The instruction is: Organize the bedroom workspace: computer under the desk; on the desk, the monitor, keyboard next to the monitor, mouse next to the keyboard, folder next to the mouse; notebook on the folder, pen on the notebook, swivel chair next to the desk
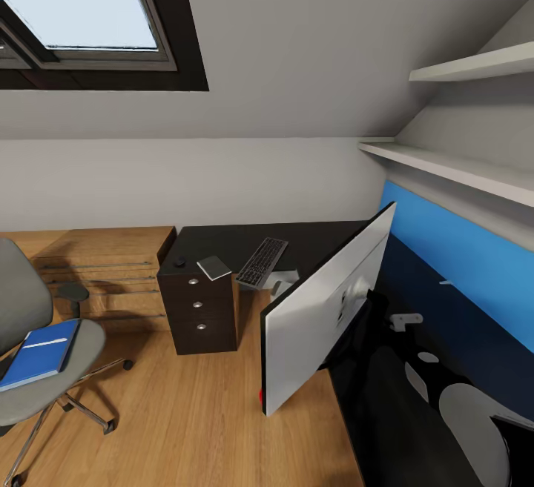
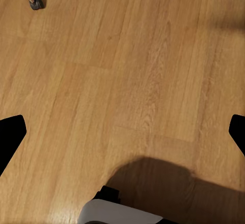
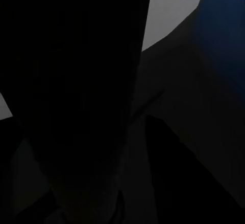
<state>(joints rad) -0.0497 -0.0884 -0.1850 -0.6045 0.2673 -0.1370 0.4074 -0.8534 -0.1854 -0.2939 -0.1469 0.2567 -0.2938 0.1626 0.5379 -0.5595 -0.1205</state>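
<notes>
- In our left wrist view, the left gripper [image 2: 122, 132] has its fingers [image 2: 11, 132] spread wide over bare wood floor [image 2: 127, 55], holding nothing.
- Our right wrist view is too dark; we cannot tell how the right gripper stands.
- The monitor [image 1: 326, 309] shows its pale back, tilted, over the near edge of the desk [image 1: 222, 239].
- The keyboard [image 1: 262, 262] lies on the desk, the notebook [image 1: 214, 267] beside it and the mouse [image 1: 179, 262] above the drawers.
- The folder [image 1: 38, 353] rests on the swivel chair [image 1: 18, 302] seat, the pen [image 1: 44, 342] on top.
</notes>
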